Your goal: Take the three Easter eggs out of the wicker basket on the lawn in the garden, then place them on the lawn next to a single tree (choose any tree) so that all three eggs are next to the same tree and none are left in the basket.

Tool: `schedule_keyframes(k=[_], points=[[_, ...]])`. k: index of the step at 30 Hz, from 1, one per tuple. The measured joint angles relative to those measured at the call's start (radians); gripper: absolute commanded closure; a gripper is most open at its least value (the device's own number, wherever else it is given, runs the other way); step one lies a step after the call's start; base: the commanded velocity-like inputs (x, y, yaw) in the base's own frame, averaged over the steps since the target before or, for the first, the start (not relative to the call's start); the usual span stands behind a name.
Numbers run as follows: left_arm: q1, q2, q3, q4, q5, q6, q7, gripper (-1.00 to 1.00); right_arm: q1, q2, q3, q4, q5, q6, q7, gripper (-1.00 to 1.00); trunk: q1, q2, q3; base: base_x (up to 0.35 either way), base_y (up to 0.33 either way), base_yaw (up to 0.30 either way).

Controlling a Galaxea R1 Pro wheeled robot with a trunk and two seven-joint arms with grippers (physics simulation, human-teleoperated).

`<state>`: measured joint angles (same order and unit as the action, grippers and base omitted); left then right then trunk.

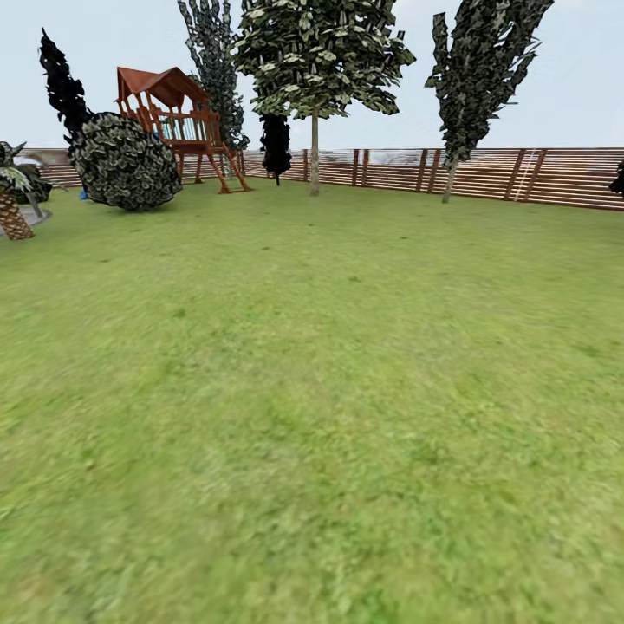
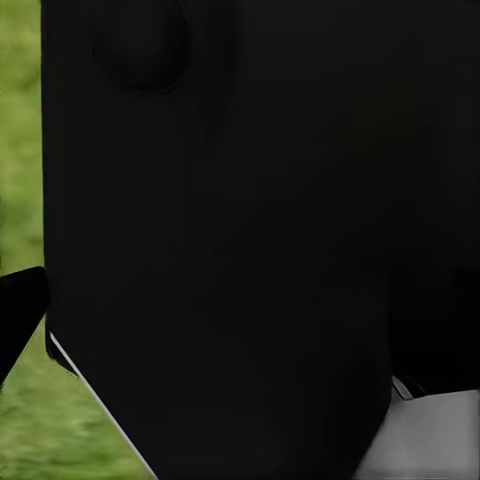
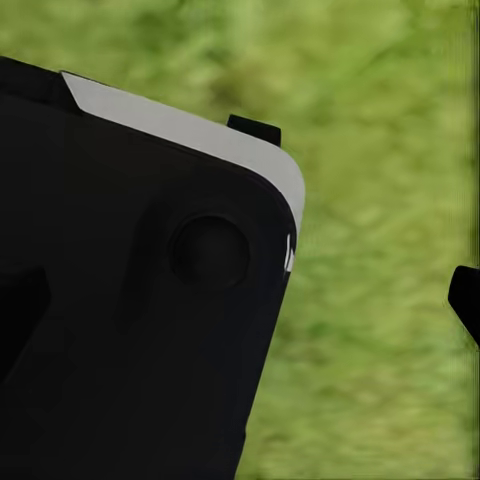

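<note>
The lawn (image 1: 312,390) stretches wide and green ahead of me in the head view. At its far side a tree (image 1: 315,156) with a pale straight trunk and speckled foliage stands before the fence. A second pale-trunked tree (image 1: 451,178) stands further right. The Easter eggs and the wicker basket are out of view. In the left wrist view a dark fingertip (image 2: 18,312) pokes in beside my black body, over grass. In the right wrist view a dark fingertip (image 3: 466,298) sits at the picture's edge above grass. Neither view shows how the jaws stand.
A brown slat fence (image 1: 555,178) closes the garden at the back. A wooden playset (image 1: 178,121) and a round dark bush (image 1: 124,162) stand at the back left. A scaly palm (image 1: 13,208) is at the far left, and a dark thin tree (image 1: 276,147) by the fence.
</note>
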<state>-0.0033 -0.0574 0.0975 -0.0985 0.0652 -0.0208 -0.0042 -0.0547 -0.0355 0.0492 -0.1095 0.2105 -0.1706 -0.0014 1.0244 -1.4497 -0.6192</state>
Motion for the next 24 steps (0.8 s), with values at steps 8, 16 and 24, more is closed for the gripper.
schedule_keyframes(k=[8,16,24], points=[[0.000,0.000,-0.001,0.000,0.000,0.000,0.000,-1.00,0.000,0.001,0.000,0.000,-0.001,0.000,0.000,-1.00,0.000,0.000,0.000,0.339,0.000,0.000],[0.000,-0.001,-0.001,0.000,0.000,0.000,0.000,-1.00,0.000,0.001,0.000,0.000,-0.002,0.000,0.000,-1.00,0.000,0.000,0.000,0.338,0.000,0.000],[0.000,-0.001,-0.002,0.000,0.000,0.000,0.000,-1.00,0.000,0.001,0.000,0.000,-0.002,0.000,0.000,-1.00,0.000,0.000,0.000,0.338,0.000,0.000]])
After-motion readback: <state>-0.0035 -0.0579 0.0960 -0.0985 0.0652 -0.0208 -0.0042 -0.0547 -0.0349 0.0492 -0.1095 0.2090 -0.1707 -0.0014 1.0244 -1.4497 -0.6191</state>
